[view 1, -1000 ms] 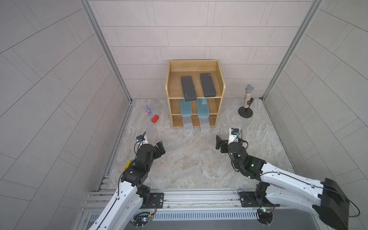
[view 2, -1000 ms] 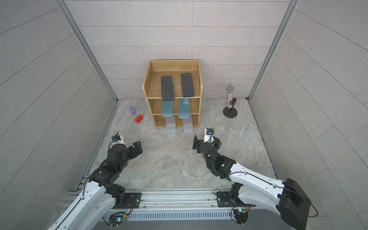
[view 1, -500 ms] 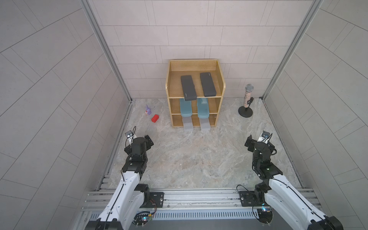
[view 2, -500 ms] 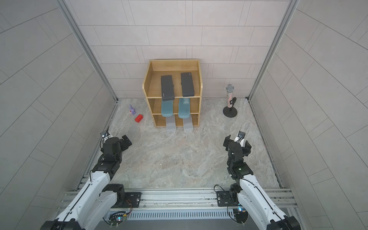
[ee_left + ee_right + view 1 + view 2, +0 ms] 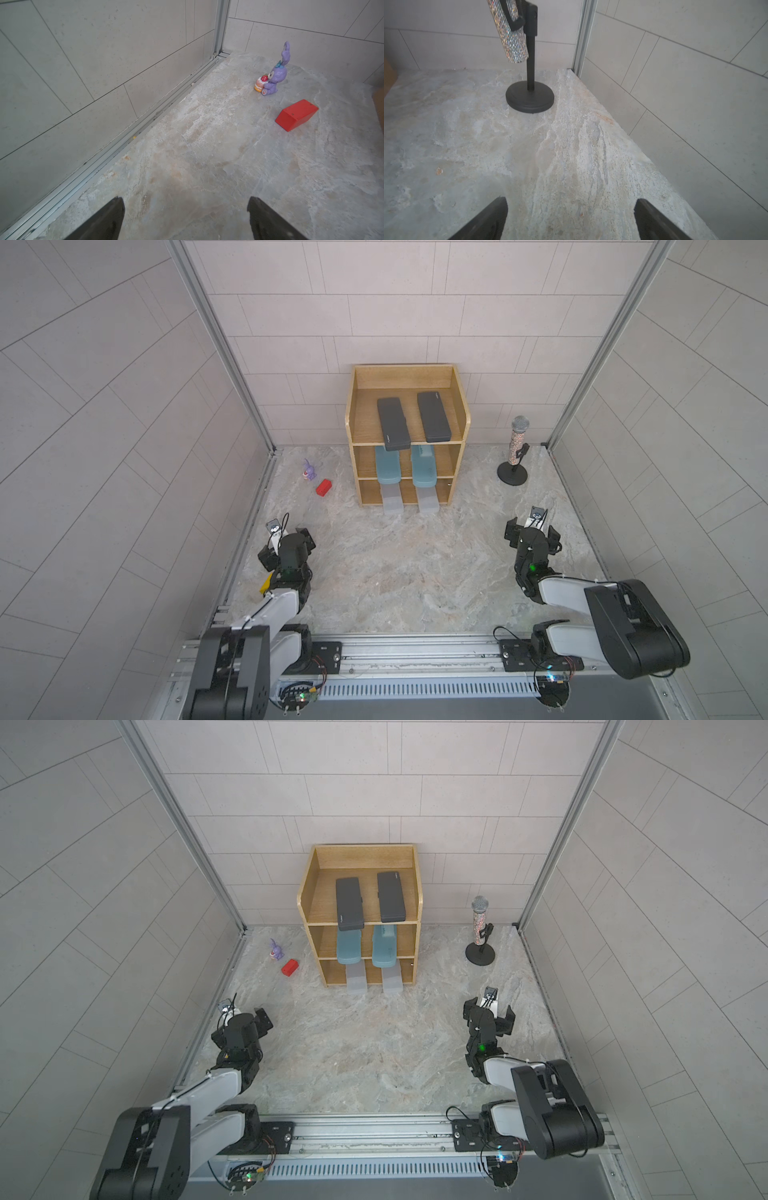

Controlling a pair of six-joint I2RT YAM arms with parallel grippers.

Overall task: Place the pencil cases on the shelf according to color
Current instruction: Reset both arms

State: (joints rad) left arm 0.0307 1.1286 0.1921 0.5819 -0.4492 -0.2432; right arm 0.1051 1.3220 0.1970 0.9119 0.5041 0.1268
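Observation:
The wooden shelf stands against the back wall. In both top views two black pencil cases lie on its top level, two teal ones on the middle level, and two pale grey ones stick out of the bottom level. My left gripper hovers open and empty near the left wall. My right gripper is open and empty over bare floor at the right.
A red block and a purple bunny figure sit left of the shelf. A glittery microphone on a black stand stands in the back right corner. Tiled walls close three sides.
Both arms have drawn away from the middle of the floor, the left one toward the left wall and the right one toward the right wall. Both grippers stayed open; the cases have not moved.

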